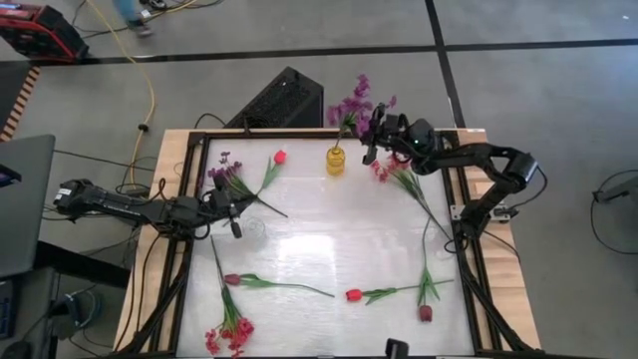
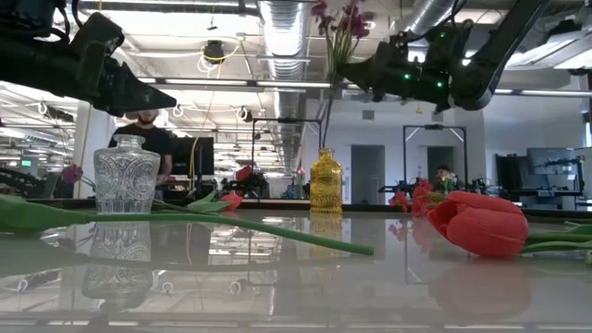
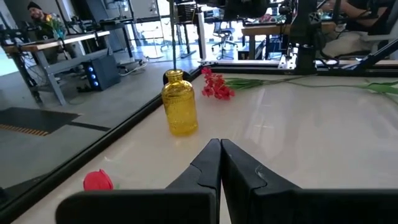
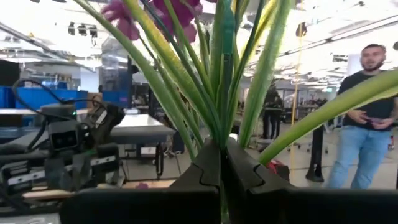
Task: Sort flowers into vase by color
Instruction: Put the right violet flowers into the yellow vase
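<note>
The right pincer [image 4: 221, 163] is clamping the green stems of a purple flower cluster [image 1: 351, 108], its fingers pressed together around them, and is holding the bunch above the yellow vase [image 1: 336, 160] at the far edge of the surface [image 1: 329, 239]. The stems are hanging down into the vase mouth. The left pincer [image 1: 235, 228] is sitting with its fingers together and empty, over the left side of the surface, just beside a clear glass vase [image 2: 126, 175].

Going from the near edge outward in the high view: a pink-red cluster [image 1: 228, 337] is lying at the near left corner, a dark maroon tulip [image 1: 426, 312] near right, another maroon tulip [image 1: 232, 279] and a red tulip [image 1: 353, 295] in mid-surface. Farther off, a second purple cluster [image 1: 224, 175] and a second red tulip [image 1: 280, 157] are lying at far left, and a second pink-red cluster [image 1: 381, 171] is lying just right of the yellow vase. That is making two of each kind, and two vases.

The low view is showing the glass vase clearly, where the high view is barely giving it. The right wrist view is showing a person [image 4: 364, 118] standing in the room beyond, and the left pincer's arm far off.
</note>
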